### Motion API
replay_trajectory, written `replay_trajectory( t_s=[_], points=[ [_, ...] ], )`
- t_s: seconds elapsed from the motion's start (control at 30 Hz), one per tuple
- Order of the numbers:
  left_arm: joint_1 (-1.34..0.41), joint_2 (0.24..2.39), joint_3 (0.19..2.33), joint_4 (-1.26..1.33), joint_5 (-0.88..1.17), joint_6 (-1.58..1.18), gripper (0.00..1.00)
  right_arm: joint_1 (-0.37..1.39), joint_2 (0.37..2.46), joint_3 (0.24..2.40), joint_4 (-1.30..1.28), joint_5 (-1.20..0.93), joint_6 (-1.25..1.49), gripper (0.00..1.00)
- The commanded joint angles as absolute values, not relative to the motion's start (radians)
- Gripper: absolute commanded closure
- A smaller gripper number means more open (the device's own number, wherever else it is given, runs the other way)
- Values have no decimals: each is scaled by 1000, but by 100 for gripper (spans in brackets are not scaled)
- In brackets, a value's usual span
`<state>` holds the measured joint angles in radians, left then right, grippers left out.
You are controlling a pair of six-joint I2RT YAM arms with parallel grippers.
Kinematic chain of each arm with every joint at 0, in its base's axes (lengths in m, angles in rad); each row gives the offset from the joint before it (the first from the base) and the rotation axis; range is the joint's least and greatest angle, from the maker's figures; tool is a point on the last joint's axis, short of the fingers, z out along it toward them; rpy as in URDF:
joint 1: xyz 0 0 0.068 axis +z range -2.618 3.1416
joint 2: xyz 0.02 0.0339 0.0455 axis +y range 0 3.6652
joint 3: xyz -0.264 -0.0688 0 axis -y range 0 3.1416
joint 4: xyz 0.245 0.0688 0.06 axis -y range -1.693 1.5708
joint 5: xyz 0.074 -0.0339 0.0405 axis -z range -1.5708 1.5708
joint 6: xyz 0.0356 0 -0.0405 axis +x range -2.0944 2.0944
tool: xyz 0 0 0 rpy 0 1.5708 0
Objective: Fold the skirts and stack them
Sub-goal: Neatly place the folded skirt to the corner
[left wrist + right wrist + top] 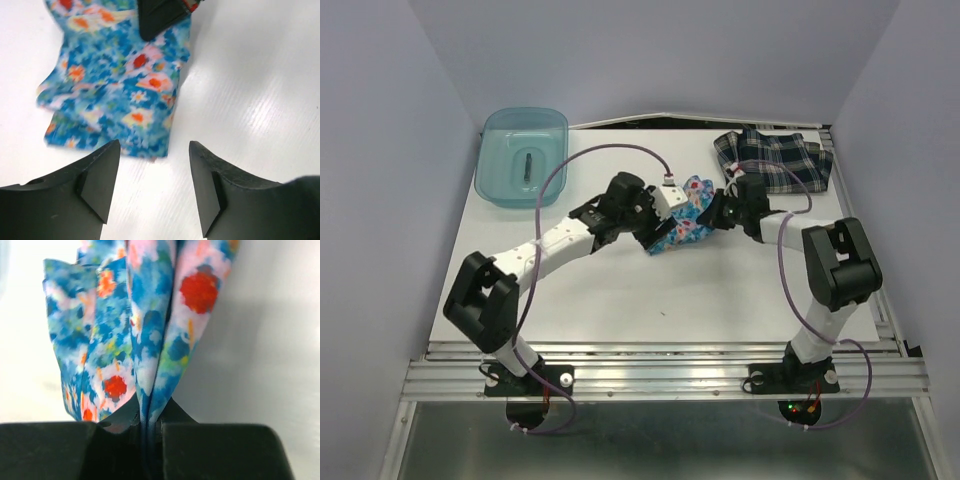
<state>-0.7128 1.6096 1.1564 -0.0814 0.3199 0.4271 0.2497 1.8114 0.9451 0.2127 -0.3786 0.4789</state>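
Pale lavender walls close in a white table, and the work on it looks partly done. The small bright blue cloth skirt with red, yellow and white flowers lies bunched at the middle of the table, between the 2 grippers. The right gripper has its fingers clamped on a gathered fold of that cloth — in its wrist view several layers run straight down into the closed jaws. The left gripper hovers just beside one edge of the skirt, fingers spread and nothing held between them. The dark navy-and-white plaid cloth skirt sits folded at the far right corner, apart from the left gripper and gripped by neither. A translucent teal plastic bin stands at the far left.

My reading: 1 of the 2 skirts is neatly folded — the floral one is partway through its fold at best, the plaid one is done, and stacking can only come after both.
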Motion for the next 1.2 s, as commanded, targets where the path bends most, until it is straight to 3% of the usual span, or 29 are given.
replay_trajectory(
  t_s=[0.0, 0.3, 0.63, 1.17],
  points=[
    [-652, 1523, 1164, -167, 330, 387, 31, 239, 1723, 1061, 33, -270, 163, 99],
    [-603, 1517, 1083, -124, 373, 315, 27, 150, 1752, 1252, -52, -245, -72, 99],
    [-601, 1526, 1057, -87, 417, 284, 27, 63, 1876, 1506, -80, -299, -115, 99],
    [-601, 1546, 1058, -89, 425, 287, 27, -80, 1968, 1729, -89, -448, -126, 99]
  ],
)
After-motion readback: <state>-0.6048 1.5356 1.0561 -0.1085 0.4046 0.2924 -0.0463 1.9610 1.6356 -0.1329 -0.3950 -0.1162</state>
